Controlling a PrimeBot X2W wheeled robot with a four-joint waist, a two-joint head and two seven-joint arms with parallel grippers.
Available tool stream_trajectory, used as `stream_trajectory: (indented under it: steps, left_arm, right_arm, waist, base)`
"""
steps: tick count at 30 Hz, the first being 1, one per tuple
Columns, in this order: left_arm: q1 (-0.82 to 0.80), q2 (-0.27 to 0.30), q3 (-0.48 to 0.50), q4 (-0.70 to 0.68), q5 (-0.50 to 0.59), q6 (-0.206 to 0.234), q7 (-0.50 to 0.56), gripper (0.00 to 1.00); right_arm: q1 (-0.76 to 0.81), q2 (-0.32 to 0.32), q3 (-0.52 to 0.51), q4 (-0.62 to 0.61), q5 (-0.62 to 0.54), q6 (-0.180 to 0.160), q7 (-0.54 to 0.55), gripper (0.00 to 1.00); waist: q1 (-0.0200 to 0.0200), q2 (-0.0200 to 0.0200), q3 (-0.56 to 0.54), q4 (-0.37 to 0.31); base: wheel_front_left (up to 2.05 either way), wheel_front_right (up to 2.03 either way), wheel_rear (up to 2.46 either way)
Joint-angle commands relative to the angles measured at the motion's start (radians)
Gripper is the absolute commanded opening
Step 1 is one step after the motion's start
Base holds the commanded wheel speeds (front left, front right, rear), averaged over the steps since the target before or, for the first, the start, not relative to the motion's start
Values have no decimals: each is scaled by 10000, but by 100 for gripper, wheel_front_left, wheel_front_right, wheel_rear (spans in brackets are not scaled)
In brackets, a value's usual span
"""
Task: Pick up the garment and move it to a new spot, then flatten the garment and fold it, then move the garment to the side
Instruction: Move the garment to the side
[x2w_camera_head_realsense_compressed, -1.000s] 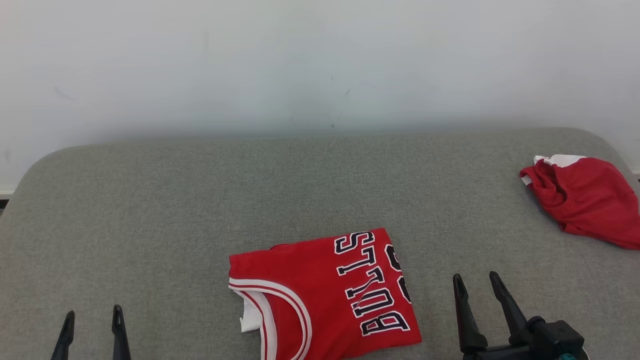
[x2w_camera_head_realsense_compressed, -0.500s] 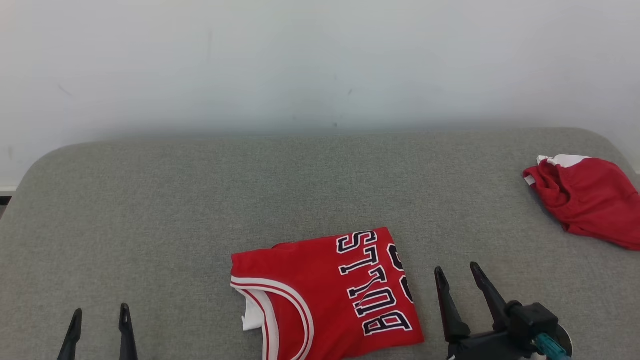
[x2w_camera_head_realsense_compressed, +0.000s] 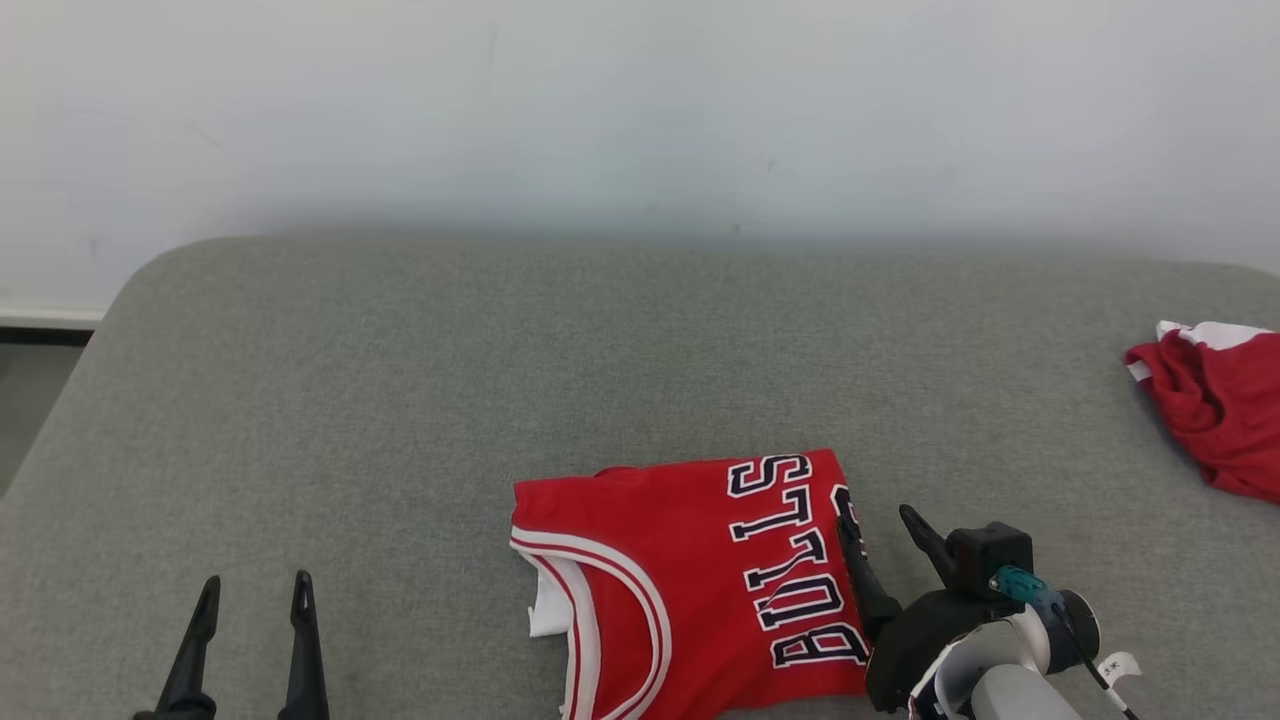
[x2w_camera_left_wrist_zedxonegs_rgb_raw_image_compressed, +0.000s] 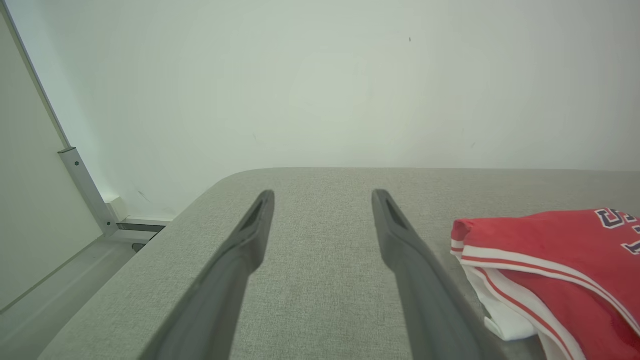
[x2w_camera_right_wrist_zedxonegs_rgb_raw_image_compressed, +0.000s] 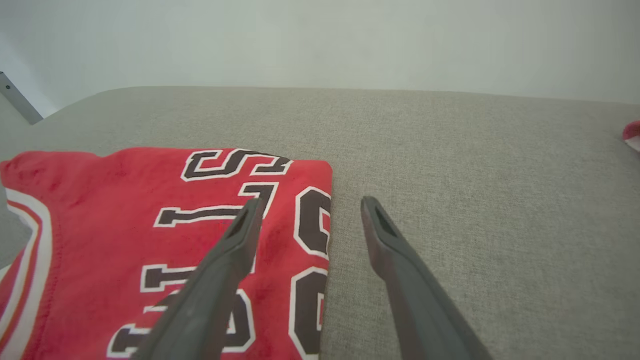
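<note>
Nearest to the robot, the right gripper (x2w_camera_head_realsense_compressed: 873, 514) is released, with its two fingers spread wide and nothing between them. It stands over the right edge of the jersey (x2w_camera_head_realsense_compressed: 690, 570). In the right wrist view one finger is above the printed letters and the other is above the bare grey cushion (x2w_camera_head_realsense_compressed: 400, 400), with the edge between them. The left gripper (x2w_camera_head_realsense_compressed: 257, 580) is also released and empty, low at the left and apart from the collar side of the jersey.

The jersey lies loosely doubled over at the near middle of the cushion, so I judge that it is still to be picked up, moved to a new spot, flattened and folded before the move to the side. To do it well, the fingers should go low and take all the folded layers together at the edge. Then they should slide or lift slowly.

Farther away at the right lies another red garment (x2w_camera_head_realsense_compressed: 1215, 410), well apart from the jersey. Behind everything is the white wall (x2w_camera_head_realsense_compressed: 640, 100).
</note>
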Motion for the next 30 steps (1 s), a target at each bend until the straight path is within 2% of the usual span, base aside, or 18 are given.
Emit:
stream_trajectory:
  steps: [1, 7, 13, 16, 20, 24, 30]
  left_arm:
    - [-153, -15, -18, 8, 0, 8, -31, 100]
    - [-331, -49, -41, 59, -53, 0, -31, 100]
    - [-509, -73, -101, 107, -30, -11, -31, 100]
    - [-484, -83, -81, 123, -49, -11, -31, 100]
    - [-489, -93, -19, 156, -89, -9, -31, 100]
    - [-568, -106, -25, 144, -138, -20, -31, 100]
    - [-855, -113, -193, 100, -176, -70, -31, 100]
  right_arm:
    - [-222, -28, 27, 396, 71, -29, -83, 100]
    - [-1088, -30, 258, 2398, 226, -29, -204, 100]
    - [-1535, 242, 953, 3687, 740, -29, -308, 100]
    - [-1683, 341, 1330, 3995, 1196, -13, -333, 0]
    - [-1910, 306, 1722, 4163, 1850, -16, -376, 0]
    - [-2421, 2, 2015, 3997, 2098, -18, -549, 0]
    - [-3596, -727, 2579, 3675, 2446, -16, -704, 0]
  waist:
    - [0, -1, 236, 205]
    - [0, -1, 500, 282]
    - [0, -1, 637, 319]
    - [0, -1, 643, 298]
    - [0, -1, 659, 215]
    - [0, -1, 751, 121]
    - [0, -1, 1282, -174]
  base:
    - [0, 0, 0]
    - [0, 0, 0]
    - [0, 0, 0]
    - [0, 0, 0]
    - [0, 0, 0]
    - [0, 0, 0]
    - [0, 0, 0]
